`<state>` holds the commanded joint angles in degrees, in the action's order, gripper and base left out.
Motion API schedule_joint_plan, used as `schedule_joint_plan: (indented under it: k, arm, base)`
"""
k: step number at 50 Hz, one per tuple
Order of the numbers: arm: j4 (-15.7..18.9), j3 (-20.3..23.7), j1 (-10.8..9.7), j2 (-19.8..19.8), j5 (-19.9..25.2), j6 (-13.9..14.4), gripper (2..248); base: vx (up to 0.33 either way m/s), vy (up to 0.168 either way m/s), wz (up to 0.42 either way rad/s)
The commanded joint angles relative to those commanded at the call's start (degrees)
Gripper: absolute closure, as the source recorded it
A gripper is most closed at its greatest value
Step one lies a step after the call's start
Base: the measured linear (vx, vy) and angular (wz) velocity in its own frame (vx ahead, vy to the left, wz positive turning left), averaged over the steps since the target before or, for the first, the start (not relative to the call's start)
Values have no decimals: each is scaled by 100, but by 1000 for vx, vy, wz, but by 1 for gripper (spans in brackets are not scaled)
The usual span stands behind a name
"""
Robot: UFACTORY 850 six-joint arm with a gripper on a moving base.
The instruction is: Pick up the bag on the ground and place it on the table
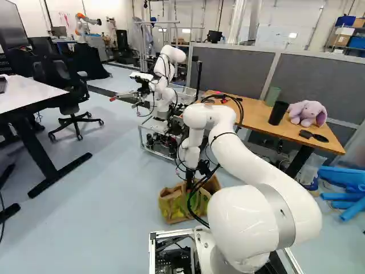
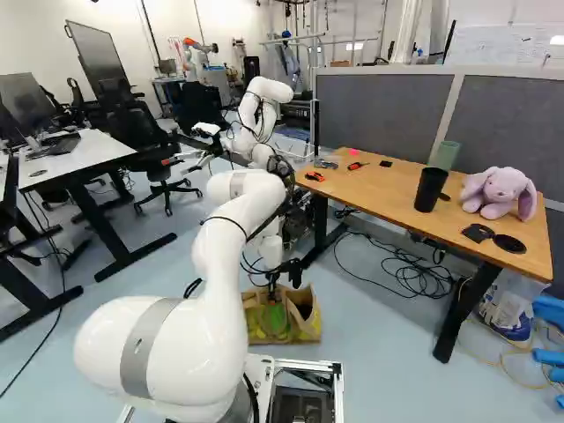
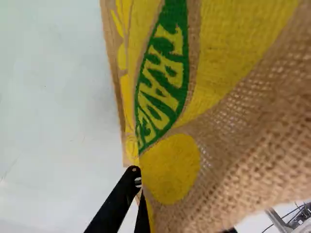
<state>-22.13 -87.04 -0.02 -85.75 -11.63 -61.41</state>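
Note:
My gripper [image 2: 274,287] reaches down over the brown burlap bag [image 2: 302,327], which stands on the floor beside the base, its top open. In the left base view the bag [image 1: 173,204] is partly hidden by my arm and cables. Yellow and green print covers the bag's fabric [image 3: 170,170], which fills much of the wrist view. There the gripper [image 3: 139,187] is shut on a fold of it, with part of the fingers hidden behind the cloth. The wooden table [image 2: 370,196] stands to the right of the bag.
On the table are a black cup [image 2: 430,189], a green cup [image 2: 446,155], a purple plush toy [image 2: 499,193] and small tools. Cables [image 2: 414,271] lie under it. Another robot [image 1: 165,77] stands ahead. A white desk [image 2: 75,160] and chair [image 2: 163,163] are at the left.

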Motion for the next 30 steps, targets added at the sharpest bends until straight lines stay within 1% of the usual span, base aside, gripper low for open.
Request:
schedule_joint_plan:
  k: [30]
  arm:
    - [0,610,0,662,0,0,228]
  base:
    - [0,0,0]
